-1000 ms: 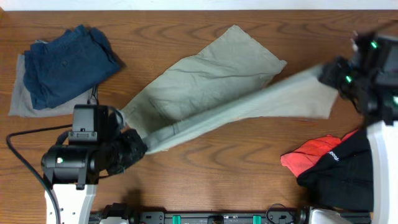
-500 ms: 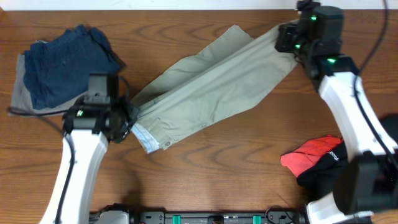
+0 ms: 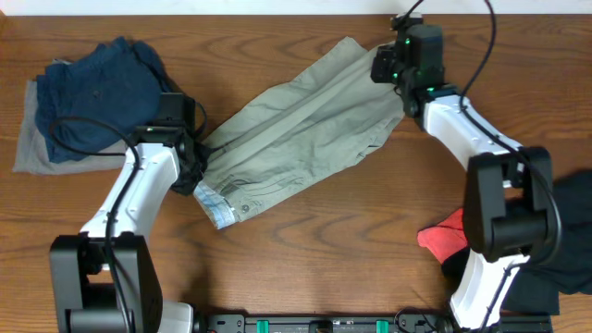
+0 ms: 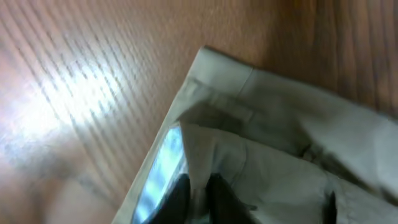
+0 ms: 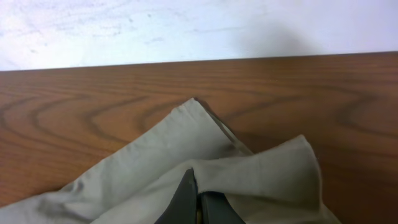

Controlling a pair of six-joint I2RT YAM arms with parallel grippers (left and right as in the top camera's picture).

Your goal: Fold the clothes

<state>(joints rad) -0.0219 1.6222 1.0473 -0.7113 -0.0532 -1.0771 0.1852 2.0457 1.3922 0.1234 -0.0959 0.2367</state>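
The light khaki-grey shorts lie slantwise across the middle of the table, folded lengthwise, with the white inner waistband showing at the lower left end. My left gripper is starting to open at the waistband end; in the left wrist view its fingers pinch a fold of the fabric. My right gripper is shut on the leg hem at the upper right; in the right wrist view its fingers pinch the hem.
A dark blue garment lies on a grey one at the far left. Red and black garments lie at the lower right. The table's back edge meets a white wall.
My right gripper has carried the far leg from the right over onto the other leg, then further left. My left gripper has moved down and toward the back of the table with the waistband end.
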